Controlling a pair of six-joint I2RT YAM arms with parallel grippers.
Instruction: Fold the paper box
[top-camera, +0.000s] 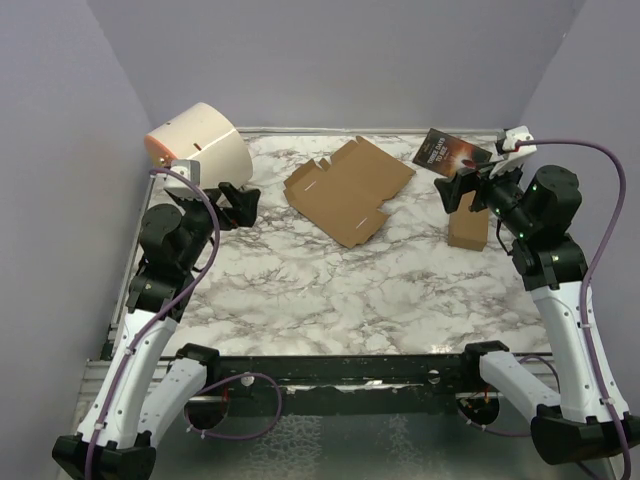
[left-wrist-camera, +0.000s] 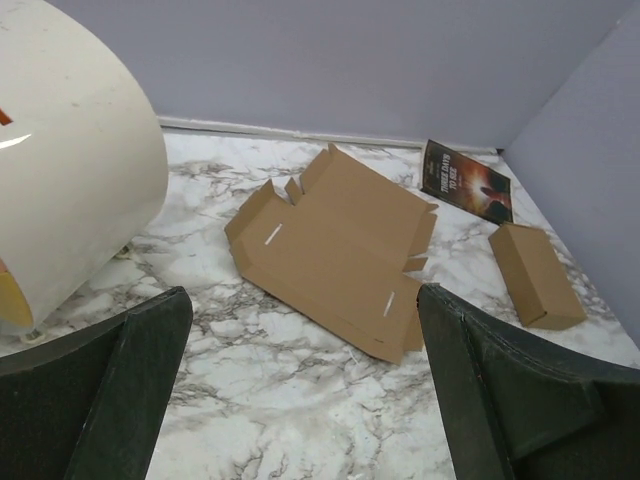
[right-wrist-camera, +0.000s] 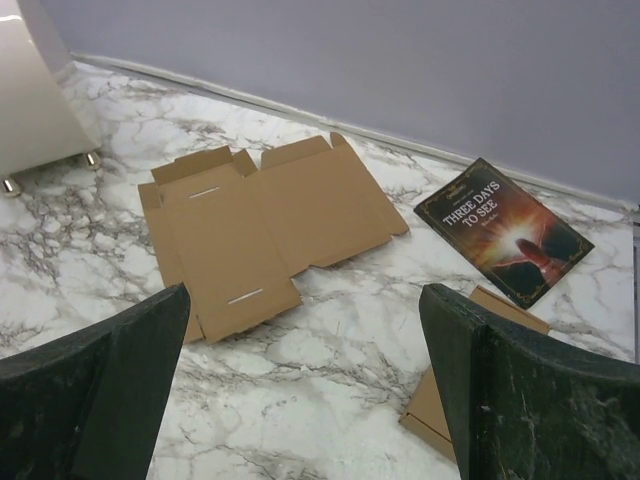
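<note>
The paper box (top-camera: 348, 188) is a flat brown die-cut sheet with flaps and slots, lying unfolded on the marble table toward the back centre. It also shows in the left wrist view as the paper box (left-wrist-camera: 335, 245) and in the right wrist view as the paper box (right-wrist-camera: 255, 225). My left gripper (top-camera: 240, 205) hovers open at the left, well short of the sheet. My right gripper (top-camera: 462, 187) hovers open at the right, apart from the sheet. Both sets of jaws stand wide with only bare table between them: left gripper (left-wrist-camera: 300, 390), right gripper (right-wrist-camera: 300, 390).
A large cream cylinder (top-camera: 200, 145) lies on its side at the back left. A dark printed booklet (top-camera: 448, 152) lies at the back right, with a smaller narrow brown box (top-camera: 467, 228) below it beside my right arm. Purple walls (top-camera: 340, 60) enclose the table.
</note>
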